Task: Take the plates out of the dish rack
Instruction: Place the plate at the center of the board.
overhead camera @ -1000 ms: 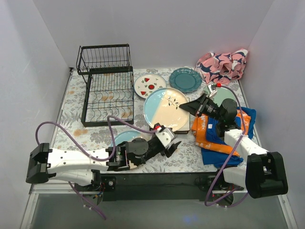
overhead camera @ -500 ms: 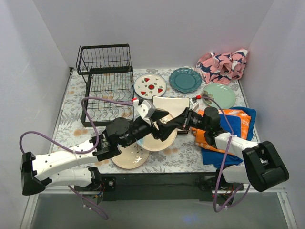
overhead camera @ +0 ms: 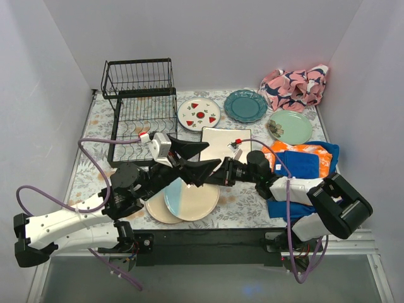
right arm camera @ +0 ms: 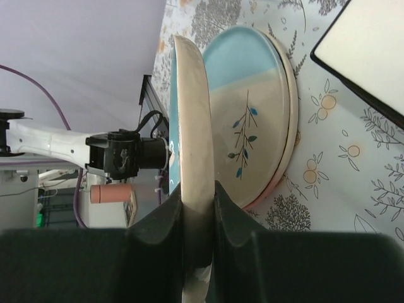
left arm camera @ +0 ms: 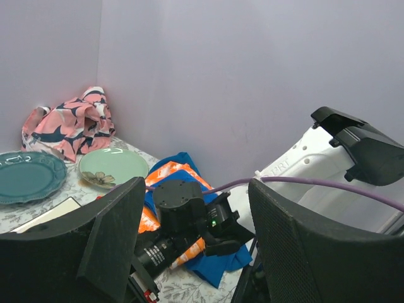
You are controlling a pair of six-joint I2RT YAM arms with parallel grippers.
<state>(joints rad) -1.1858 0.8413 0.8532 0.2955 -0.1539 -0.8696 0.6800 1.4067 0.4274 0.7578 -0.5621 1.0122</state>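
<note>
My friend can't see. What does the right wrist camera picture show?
The right gripper pinches the rim of a cream plate, seen edge-on. Behind it a blue-and-cream plate with a leafy sprig lies flat.

The rack [overhead camera: 146, 93] is thin black wire, probably coated metal. The plate [right arm camera: 192, 126] looks smooth and glazed at its rim, faintly glossy. The pink cloth [overhead camera: 295, 87] is matt, crumpled fabric.

R gripper [overhead camera: 213, 177] at blue-cream plate [overhead camera: 192, 201] rim, prob. clamping it; plate overlaps cream plate [overhead camera: 155, 212] at front.
</note>
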